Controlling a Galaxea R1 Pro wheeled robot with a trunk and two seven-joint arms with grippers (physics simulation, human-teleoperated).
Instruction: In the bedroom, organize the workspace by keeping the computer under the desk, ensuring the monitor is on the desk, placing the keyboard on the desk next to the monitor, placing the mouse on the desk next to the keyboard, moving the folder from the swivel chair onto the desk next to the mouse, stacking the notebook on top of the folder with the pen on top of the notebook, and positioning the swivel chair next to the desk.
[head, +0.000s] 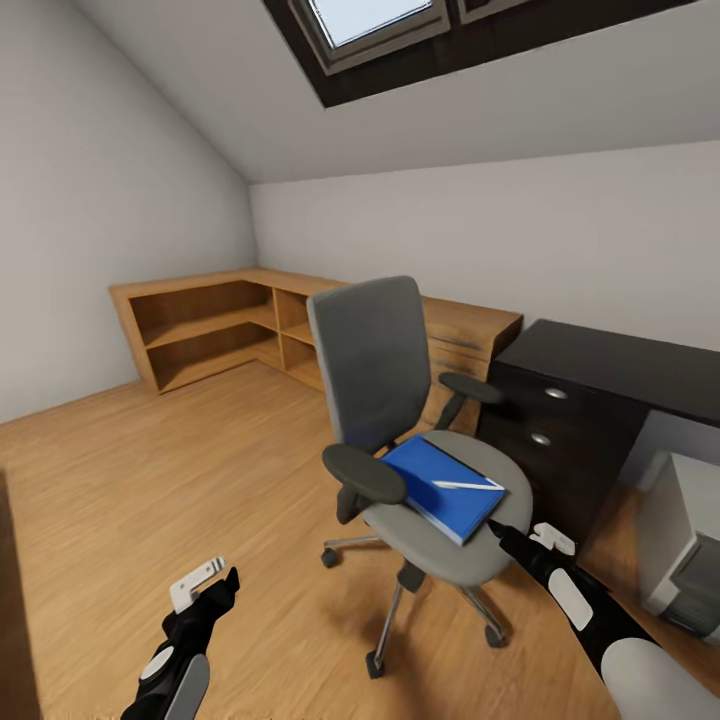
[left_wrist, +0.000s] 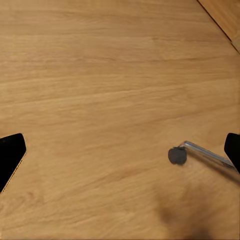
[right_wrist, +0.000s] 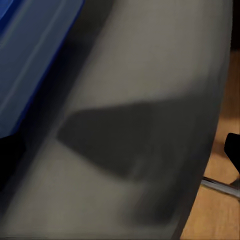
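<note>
The grey swivel chair (head: 375, 370) stands in the middle of the room, a little way from the dark desk (head: 600, 365). On its seat lies a flat blue stack (head: 445, 487); I cannot tell folder from notebook. A white pen (head: 467, 486) rests on top of it. My right gripper (head: 522, 536) is open at the seat's edge, close to the blue stack (right_wrist: 35, 60), its fingers (right_wrist: 233, 148) wide apart over the seat (right_wrist: 150, 75). My left gripper (head: 210, 584) hangs open above the floor. A pale computer tower (head: 688, 560) stands under the desk.
A low wooden corner shelf unit (head: 215, 325) runs along the far walls behind the chair. The chair's star base and casters (head: 375, 662) spread over the wooden floor; one caster (left_wrist: 176, 155) appears in the left wrist view. The desk's drawers (head: 545, 415) face the chair.
</note>
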